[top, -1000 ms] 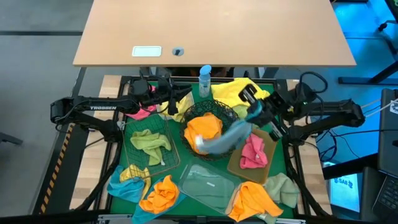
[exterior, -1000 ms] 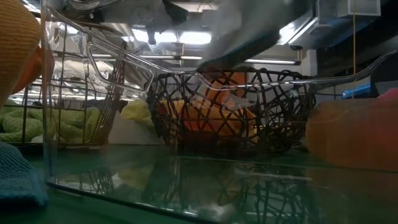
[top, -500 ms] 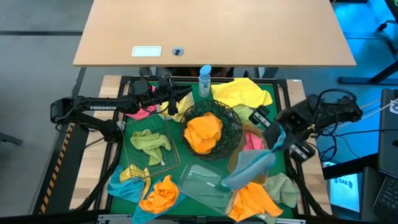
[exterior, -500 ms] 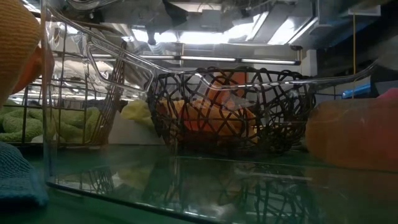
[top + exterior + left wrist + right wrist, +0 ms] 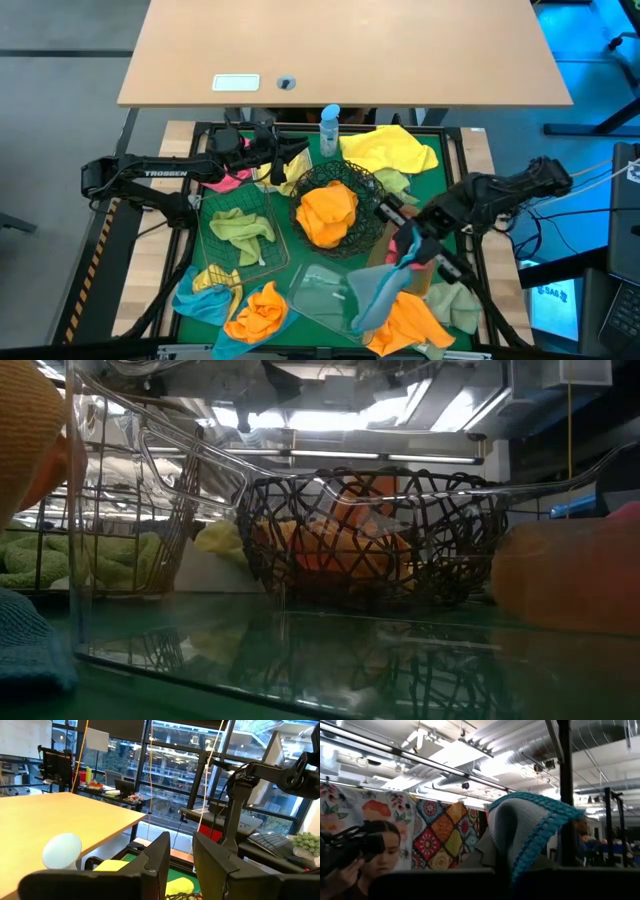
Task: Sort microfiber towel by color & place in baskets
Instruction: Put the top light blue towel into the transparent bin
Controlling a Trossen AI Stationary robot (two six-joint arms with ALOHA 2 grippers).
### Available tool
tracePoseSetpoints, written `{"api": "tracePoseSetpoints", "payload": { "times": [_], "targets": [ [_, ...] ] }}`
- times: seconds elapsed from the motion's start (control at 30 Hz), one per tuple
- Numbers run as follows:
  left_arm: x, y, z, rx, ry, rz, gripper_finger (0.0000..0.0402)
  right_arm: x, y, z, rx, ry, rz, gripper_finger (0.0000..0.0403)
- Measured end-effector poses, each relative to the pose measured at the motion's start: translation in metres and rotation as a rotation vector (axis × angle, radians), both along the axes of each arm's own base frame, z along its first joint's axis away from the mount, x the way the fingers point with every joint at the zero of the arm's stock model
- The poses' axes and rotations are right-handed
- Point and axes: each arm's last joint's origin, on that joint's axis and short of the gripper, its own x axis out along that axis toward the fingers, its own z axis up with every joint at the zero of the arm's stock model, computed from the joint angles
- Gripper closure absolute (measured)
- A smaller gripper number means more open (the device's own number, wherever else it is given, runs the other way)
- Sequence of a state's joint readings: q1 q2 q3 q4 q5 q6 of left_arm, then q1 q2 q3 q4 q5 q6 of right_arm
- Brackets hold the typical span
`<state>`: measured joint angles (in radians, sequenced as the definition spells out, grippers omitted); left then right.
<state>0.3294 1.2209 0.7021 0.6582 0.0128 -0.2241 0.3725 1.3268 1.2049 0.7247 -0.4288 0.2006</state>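
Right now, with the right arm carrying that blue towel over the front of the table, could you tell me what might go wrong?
1. The blue towel hangs from the right gripper across the clear tray rim; released here, it may drape half outside.
2. The trailing cloth hangs well above the orange towel beside the tray and could drag it if lowered.
3. The right arm works well higher than the black wire bowl but might nudge it if lowered close by.
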Motion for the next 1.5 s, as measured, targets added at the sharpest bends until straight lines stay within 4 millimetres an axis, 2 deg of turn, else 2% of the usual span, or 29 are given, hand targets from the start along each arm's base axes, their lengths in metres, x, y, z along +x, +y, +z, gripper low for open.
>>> {"api": "tracePoseSetpoints", "payload": {
  "times": [0.4, 0.87, 1.2, 1.5],
  "targets": [
    [0.000, 0.000, -0.003, -0.009, 0.026, 0.000, 0.0324, 0.038, 0.014, -0.037, -0.045, 0.159, -0.030, 0.0400],
    [0.000, 0.000, -0.004, -0.015, 0.045, 0.000, 0.0324, 0.066, 0.025, -0.085, -0.157, 0.437, -0.024, 0.0400],
    [0.000, 0.000, -0.004, -0.015, 0.045, 0.000, 0.0324, 0.070, 0.024, -0.112, -0.234, 0.686, -0.128, 0.0400],
    [0.000, 0.000, -0.004, -0.015, 0.045, 0.000, 0.0324, 0.064, 0.018, -0.143, -0.365, 0.990, -0.253, 0.0400]
  ]
}}
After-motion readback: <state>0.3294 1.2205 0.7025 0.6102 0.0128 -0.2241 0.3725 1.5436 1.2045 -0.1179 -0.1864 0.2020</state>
